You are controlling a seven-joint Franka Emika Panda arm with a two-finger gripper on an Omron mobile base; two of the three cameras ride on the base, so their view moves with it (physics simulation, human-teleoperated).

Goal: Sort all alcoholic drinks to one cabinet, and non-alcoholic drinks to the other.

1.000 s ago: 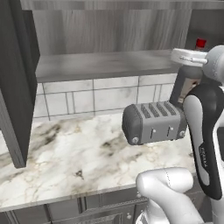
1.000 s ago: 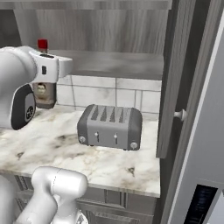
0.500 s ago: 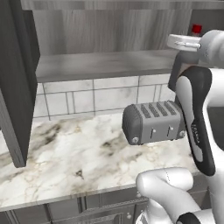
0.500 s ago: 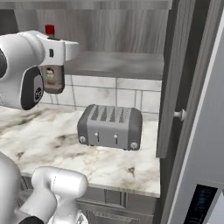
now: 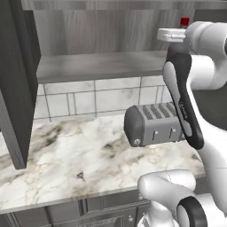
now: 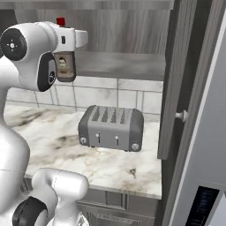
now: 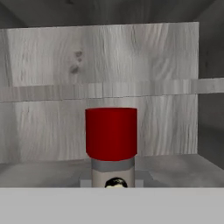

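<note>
My gripper [image 6: 64, 47] is shut on the squat dark grey bottle [image 6: 64, 67] with the red cap [image 6: 60, 21], holding it upright in the air at the height of the cabinet shelf [image 6: 119, 66]. In the left base view the red cap [image 5: 185, 21] peeks over the white hand, at the right end of the shelf [image 5: 97, 66] of the open wall cabinet. Seen from the hand, the red cap [image 7: 111, 133] stands close in front, with the cabinet's wood-grain back wall [image 7: 105, 57] behind it.
A grey toaster [image 5: 153, 124] [image 6: 111, 128] sits on the marble counter [image 5: 66, 150] below the cabinet. The cabinet doors stand open, one at the left [image 5: 13, 80] and one at the right [image 6: 176, 79]. A grey fridge front [image 6: 207, 132] rises at the far right.
The arm has lifted the red-capped bottle from just above the counter up to shelf height and closer to the cabinet opening.
</note>
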